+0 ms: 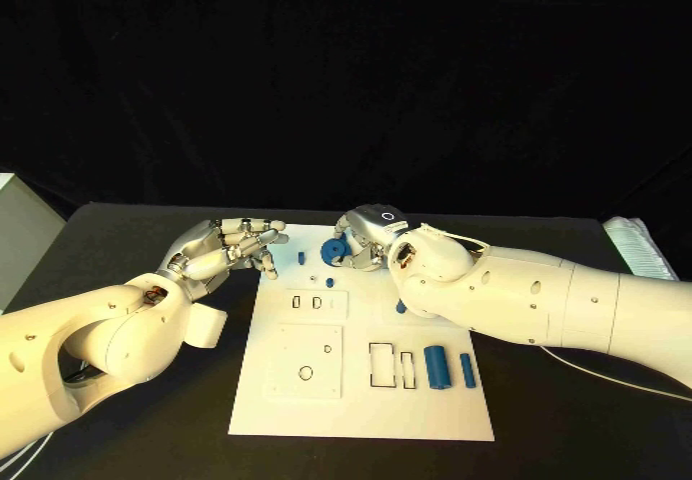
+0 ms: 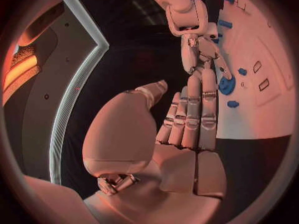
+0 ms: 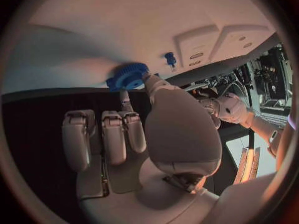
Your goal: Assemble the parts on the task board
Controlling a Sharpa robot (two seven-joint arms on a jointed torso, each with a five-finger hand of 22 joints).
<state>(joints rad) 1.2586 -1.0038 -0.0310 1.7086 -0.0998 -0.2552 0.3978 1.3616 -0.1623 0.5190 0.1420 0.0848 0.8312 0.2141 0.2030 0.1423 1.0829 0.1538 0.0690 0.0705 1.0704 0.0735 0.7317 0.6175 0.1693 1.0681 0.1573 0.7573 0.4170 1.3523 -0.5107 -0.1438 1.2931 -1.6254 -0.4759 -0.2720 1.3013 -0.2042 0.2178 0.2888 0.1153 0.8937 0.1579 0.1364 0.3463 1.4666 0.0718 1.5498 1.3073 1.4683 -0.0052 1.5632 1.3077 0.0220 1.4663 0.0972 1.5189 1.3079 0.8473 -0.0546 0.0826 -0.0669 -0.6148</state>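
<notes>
White and flat, the task board [image 1: 361, 385] lies mid-frame on the black worktop [image 1: 130, 225] in the head view, with bare dark surface open along its left, right and lower edges. At its upper edge the two hands nearly meet. The right hand [image 1: 368, 238] pinches a blue toothed gear [image 1: 335, 250] over the board's upper rim; the right wrist view shows a fingertip [image 3: 151, 80] against the gear [image 3: 127, 76], the remaining fingers folded. The left hand [image 1: 238, 248] hovers just off the board's upper left corner, fingers together and partly curled, holding nothing. Two blue cylinders [image 1: 437, 366] lie at the board's lower right. The right forearm covers part of the board's right edge, and small blue pieces near the gear are too small to identify.
</notes>
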